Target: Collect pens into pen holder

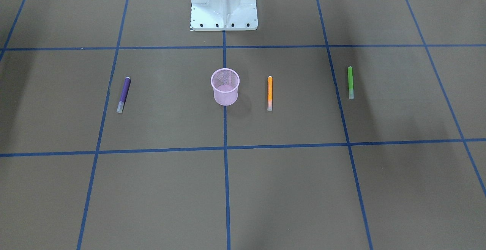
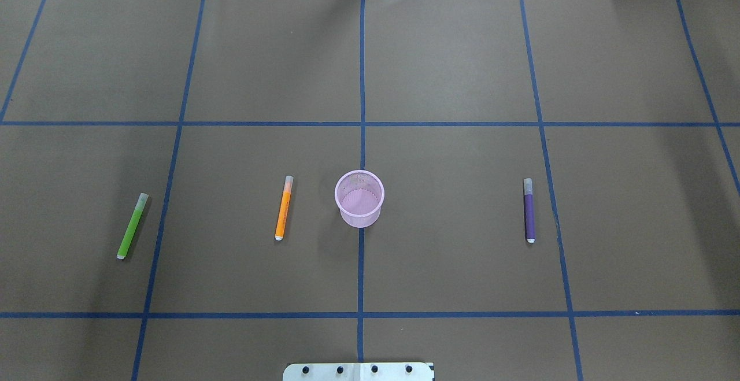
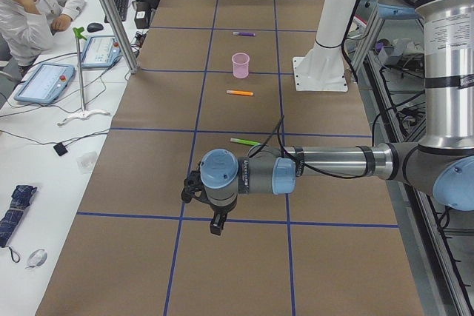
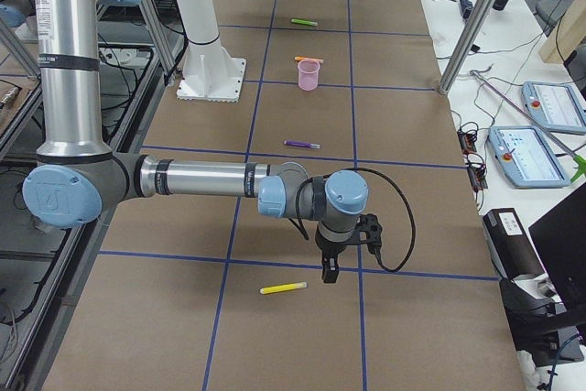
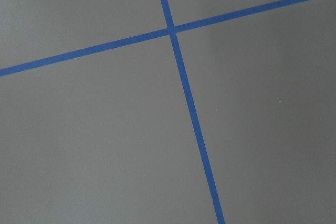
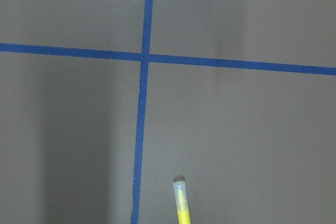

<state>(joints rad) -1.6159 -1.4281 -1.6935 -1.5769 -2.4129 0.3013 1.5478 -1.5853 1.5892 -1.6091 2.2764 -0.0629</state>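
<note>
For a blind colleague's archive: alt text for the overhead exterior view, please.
An empty pink mesh pen holder stands upright on a brown table gridded with blue tape. Three pens lie flat apart from it: an orange pen just left, a green pen far left, a purple pen to the right.

— Overhead looks down from behind, robot's base (image 2: 358,371) at 6 o'clock?
— Yes; front-facing opposes it, base at 12. Both share the pen holder (image 2: 359,198). Wrist cameras hang close over the table (image 5: 105,129).
</note>
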